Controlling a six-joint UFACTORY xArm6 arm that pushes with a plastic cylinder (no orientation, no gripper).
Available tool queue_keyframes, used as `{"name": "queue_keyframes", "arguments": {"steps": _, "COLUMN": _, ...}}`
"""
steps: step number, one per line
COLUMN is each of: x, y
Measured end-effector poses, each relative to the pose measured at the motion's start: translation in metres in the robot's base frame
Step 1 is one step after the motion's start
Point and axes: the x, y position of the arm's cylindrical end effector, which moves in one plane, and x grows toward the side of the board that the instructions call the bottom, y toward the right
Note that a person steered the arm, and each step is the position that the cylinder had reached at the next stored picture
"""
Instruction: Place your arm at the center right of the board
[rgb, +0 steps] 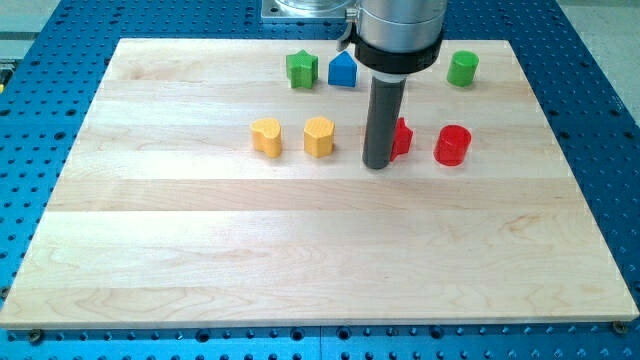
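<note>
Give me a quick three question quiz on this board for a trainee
1. True or false: my tip sits at the board's right edge.
2. Which block does the rod partly hide? A) green star B) red block C) yellow heart
3. How many yellow blocks show?

Key:
1. False; it sits near the middle, between the yellow hexagon and the red cylinder.
2. B
3. Two

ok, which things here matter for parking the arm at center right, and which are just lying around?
Job:
my tip
light wooden board

Lying about:
green star block
blue house-shaped block
green cylinder block
yellow heart-shaped block
yellow hexagonal block
red block partly behind the rod
red cylinder block
</note>
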Motion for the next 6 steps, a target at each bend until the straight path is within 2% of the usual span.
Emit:
{"name": "queue_keyframes", "arguments": {"steps": 1, "x": 0.033, "y": 0.024}}
{"name": "queue_keyframes", "arguments": {"steps": 2, "x": 0.034, "y": 0.074}}
{"name": "queue_keyframes", "arguments": {"steps": 3, "x": 0.01, "y": 0.088}}
{"name": "queue_keyframes", "arguments": {"steps": 5, "x": 0.036, "y": 0.092}}
{"name": "queue_keyframes", "arguments": {"steps": 6, "x": 0.039, "y": 0.128}}
